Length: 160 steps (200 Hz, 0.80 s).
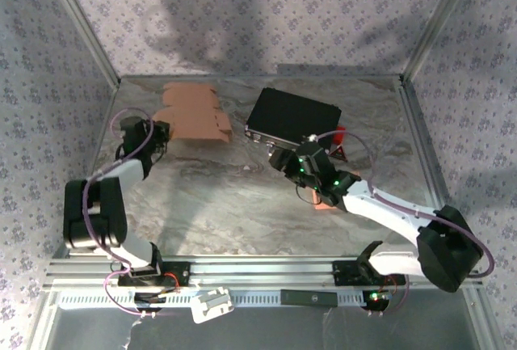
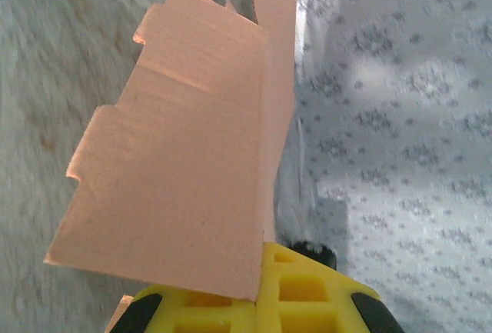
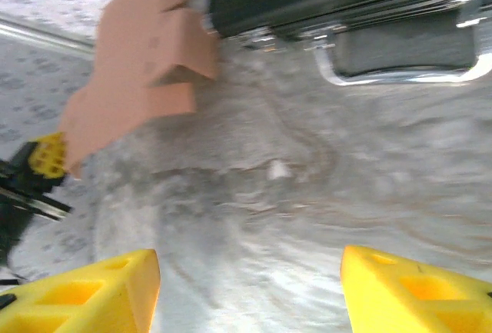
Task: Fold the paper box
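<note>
The paper box (image 1: 194, 111) is a flat salmon-pink cardboard cutout with flaps, held up at the back left of the table. My left gripper (image 1: 158, 133) is shut on its left edge. In the left wrist view the yellow fingers (image 2: 307, 294) pinch the sheet's near corner, and the paper box (image 2: 184, 164) rises away with one side panel creased upward. My right gripper (image 1: 282, 158) hovers open over the table's middle, right of the sheet and apart from it. Its fingertips (image 3: 100, 287) stand wide with only marbled table between them, and the paper box (image 3: 138, 79) lies ahead at upper left.
A black case (image 1: 292, 115) with a metal handle (image 3: 400, 71) lies at the back centre, right beside the sheet. A red object (image 1: 339, 136) sits at its right end. A small pink piece (image 1: 323, 201) lies under the right arm. Patterned walls enclose the table.
</note>
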{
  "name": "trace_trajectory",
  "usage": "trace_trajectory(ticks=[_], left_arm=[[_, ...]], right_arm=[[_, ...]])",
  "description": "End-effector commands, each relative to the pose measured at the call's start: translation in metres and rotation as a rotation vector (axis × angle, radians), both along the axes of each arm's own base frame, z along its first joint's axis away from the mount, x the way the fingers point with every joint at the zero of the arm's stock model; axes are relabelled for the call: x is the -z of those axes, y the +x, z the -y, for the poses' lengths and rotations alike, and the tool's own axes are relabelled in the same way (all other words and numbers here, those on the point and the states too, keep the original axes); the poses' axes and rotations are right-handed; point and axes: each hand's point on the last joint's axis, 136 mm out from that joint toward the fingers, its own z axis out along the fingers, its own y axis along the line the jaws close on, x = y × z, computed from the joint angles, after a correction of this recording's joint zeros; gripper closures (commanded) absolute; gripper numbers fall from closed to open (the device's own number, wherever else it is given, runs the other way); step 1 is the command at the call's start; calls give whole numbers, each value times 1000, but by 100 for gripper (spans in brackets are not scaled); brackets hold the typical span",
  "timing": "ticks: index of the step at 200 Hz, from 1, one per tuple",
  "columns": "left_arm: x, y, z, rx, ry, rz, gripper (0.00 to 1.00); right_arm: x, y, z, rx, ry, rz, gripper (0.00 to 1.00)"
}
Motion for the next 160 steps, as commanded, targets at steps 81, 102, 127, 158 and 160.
trace_trajectory(ticks=[81,102,127,158,160], left_arm=[[-26,-106,47,-81,25,-43,100],[-25,-112,51,-75,-3,-42,100],[-31,-119,52,-72,-16,-28,100],[-38,-126,52,-66,-18,-19,100],[-38,-127,52,-65,-17,-21,100]], right_arm=[[-23,-18,-134,134,609,-48,32],[-15,-27,-142,150,643,-70,30],[2,-27,-162,149,719,-137,29],[14,-16,-178,152,751,-145,34],[15,-15,-179,153,752,-142,35]])
